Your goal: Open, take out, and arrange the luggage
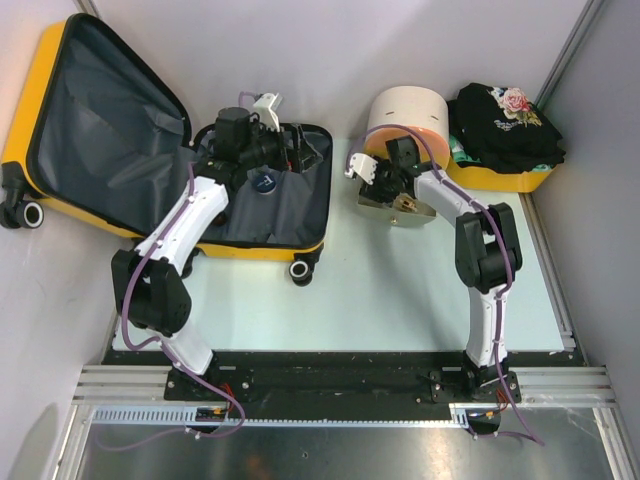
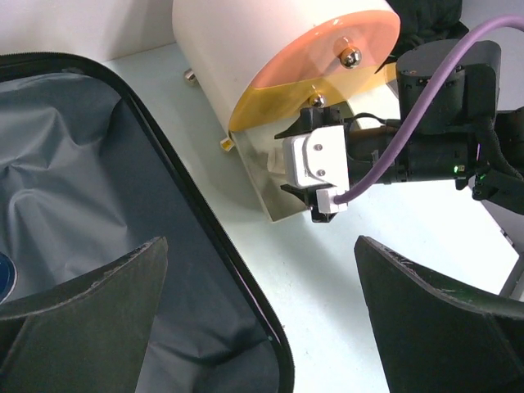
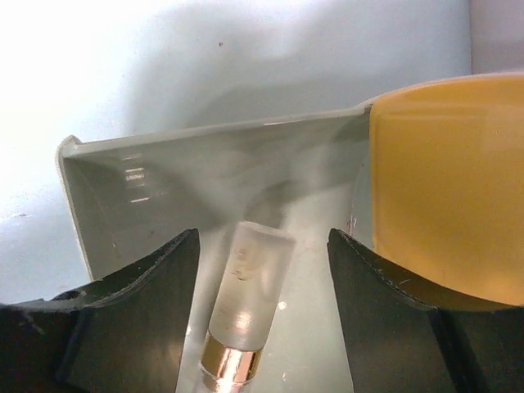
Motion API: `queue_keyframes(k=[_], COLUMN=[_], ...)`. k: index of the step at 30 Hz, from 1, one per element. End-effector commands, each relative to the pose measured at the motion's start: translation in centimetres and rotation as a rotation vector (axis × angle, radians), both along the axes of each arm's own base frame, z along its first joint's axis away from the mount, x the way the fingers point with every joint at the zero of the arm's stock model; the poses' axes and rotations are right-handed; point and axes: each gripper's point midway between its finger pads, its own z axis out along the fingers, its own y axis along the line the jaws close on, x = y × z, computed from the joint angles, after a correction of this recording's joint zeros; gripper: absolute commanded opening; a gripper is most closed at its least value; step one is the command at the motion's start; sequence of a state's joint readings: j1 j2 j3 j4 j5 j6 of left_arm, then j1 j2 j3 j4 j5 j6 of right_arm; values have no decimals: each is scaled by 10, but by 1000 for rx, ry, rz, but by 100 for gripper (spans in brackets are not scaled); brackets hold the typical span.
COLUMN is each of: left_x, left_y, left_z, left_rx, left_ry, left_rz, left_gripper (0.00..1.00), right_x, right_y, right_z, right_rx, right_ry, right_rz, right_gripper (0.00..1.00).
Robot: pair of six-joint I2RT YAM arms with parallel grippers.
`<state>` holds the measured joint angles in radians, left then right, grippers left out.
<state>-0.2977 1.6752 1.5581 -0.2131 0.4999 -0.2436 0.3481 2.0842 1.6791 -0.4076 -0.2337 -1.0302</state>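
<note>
Pale green table top [image 1: 400, 300] between white walls formed the work area. Left arm [image 1: 185, 225] was stretched to the far left, its wrist held nearly level over the case. The left gripper [image 2: 260, 246] hung with fingers spread fully and nothing between them, both fingers above the base of the case, inside the right-hand rim. Right arm [image 1: 485, 250] reached to the far side, its right gripper [image 3: 262, 237] lowered into a pulled-out drawer [image 3: 164, 180]. Its fingers stood parted on either side of a frosted bottle [image 3: 254, 278] with a gold cap; a gap showed on both sides, so the bottle lay released.

The luggage [image 1: 90, 110] sat at the far left, unzipped. Its lid leaned against the left wall and its base lay flat on the table. Yellow shell, black zipper trim, dark grey lining and small wheels [image 1: 28, 213] were visible. A small round blue item [image 1: 265, 183] lay on the lining of the base.

The drawer belonged to a cream-and-orange cabinet [image 1: 405, 112] just right of the case. A yellow bin [image 1: 500, 180] holding a black garment [image 1: 505, 130] stood in the far right corner.
</note>
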Motion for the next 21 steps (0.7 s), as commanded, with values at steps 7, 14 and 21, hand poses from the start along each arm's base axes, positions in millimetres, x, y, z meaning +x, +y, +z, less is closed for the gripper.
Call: queue_keyframes(k=[7, 14, 21], left_x=[10, 11, 11], left_y=[1, 0, 3], left_z=[28, 22, 18], left_rx=[-12, 1, 41], left_ry=[-66, -59, -78], left_rz=[-5, -13, -22], left_gripper=[100, 100, 100], right_x=[-41, -125, -143], right_y=[30, 13, 8], right_z=[103, 62, 9], right_rx=[222, 208, 168], right_ry=[-73, 160, 338], right_rz=[116, 211, 163], right_gripper=[60, 39, 17])
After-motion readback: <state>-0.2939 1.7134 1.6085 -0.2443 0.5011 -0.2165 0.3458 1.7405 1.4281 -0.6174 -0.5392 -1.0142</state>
